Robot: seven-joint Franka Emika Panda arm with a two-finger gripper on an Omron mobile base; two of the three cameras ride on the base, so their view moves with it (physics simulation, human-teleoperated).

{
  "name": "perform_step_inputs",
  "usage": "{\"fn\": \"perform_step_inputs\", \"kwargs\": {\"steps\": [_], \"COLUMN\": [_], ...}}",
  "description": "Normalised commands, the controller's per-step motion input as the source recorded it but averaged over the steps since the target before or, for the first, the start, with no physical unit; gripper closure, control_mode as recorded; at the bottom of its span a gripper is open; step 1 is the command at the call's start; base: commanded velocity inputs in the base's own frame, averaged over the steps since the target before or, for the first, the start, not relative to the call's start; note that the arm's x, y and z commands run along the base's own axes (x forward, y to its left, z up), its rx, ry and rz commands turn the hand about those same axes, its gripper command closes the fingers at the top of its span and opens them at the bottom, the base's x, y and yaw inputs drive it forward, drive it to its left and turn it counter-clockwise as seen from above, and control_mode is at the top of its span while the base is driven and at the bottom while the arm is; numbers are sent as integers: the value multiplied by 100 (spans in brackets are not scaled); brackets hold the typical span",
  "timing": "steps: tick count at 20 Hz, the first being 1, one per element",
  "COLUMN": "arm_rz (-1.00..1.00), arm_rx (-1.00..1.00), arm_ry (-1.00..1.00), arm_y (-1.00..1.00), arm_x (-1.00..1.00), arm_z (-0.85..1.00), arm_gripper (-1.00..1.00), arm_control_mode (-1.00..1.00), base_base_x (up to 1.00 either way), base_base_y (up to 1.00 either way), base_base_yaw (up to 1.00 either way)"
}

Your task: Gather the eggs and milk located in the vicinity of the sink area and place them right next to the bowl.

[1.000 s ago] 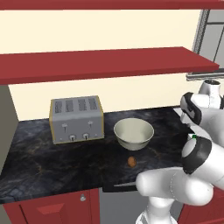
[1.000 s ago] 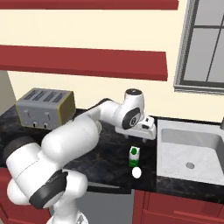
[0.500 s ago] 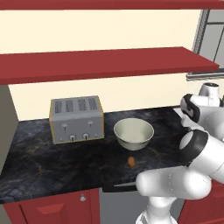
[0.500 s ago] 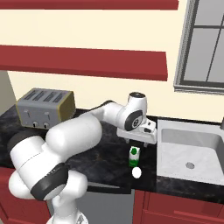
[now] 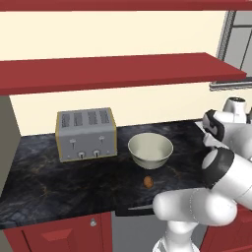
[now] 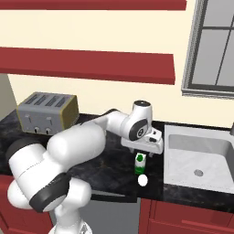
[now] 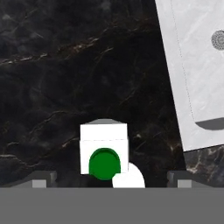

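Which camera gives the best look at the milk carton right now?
The hand view: the milk carton sits close below the camera, its white top and green cap plain between the open fingertips. The right base view shows it small, upright under the gripper beside the sink.

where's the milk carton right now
In the right base view the milk carton stands on the dark counter, left of the sink, directly under the gripper, a white egg beside it.
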Motion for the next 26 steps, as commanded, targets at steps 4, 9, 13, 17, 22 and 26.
{"fn": "perform_step_inputs", "kwargs": {"steps": [4, 9, 13, 17, 22, 26], "arm_rz": [0, 0, 0, 0, 0, 0], "arm_rx": [0, 0, 0, 2, 2, 0], "arm_ry": [1, 3, 2, 0, 0, 0], "arm_y": [0, 0, 0, 0, 0, 0], "arm_x": [17, 1, 0, 0, 0, 0], "arm_z": [-24, -34, -29, -15, -16, 0], "arm_gripper": [-100, -100, -100, -100, 100, 100], "arm_control_mode": [-100, -100, -100, -100, -100, -100], "base_base_x": [0, 0, 0, 0, 0, 0], "base_base_y": [0, 0, 0, 0, 0, 0], "base_base_yaw": [0, 0, 0, 0, 0, 0]}}
